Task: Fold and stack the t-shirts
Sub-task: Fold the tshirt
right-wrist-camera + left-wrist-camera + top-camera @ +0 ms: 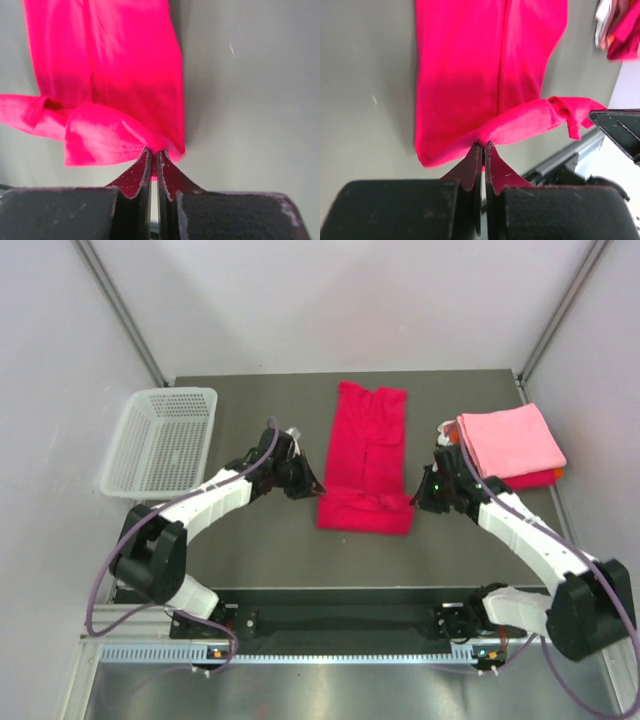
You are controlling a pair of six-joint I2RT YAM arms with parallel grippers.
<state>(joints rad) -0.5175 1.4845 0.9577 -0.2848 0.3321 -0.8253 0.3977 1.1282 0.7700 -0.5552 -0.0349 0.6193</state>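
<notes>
Looks like a pile of folded t-shirts (508,440) sits at the right edge of the table (250,540), and the crimson t-shirt (368,440) is only half folded, with the left gripper (483,145) and right gripper (154,151) each pinching a near corner.

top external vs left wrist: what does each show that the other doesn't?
Top external only: the white basket at the table's left edge, and the full outline of the crimson t-shirt. Left wrist only: the left gripper close up, jaws shut on a pinch of the shirt's near edge. Both: the crimson t-shirt, folded into a long strip and lying on the table.
</notes>
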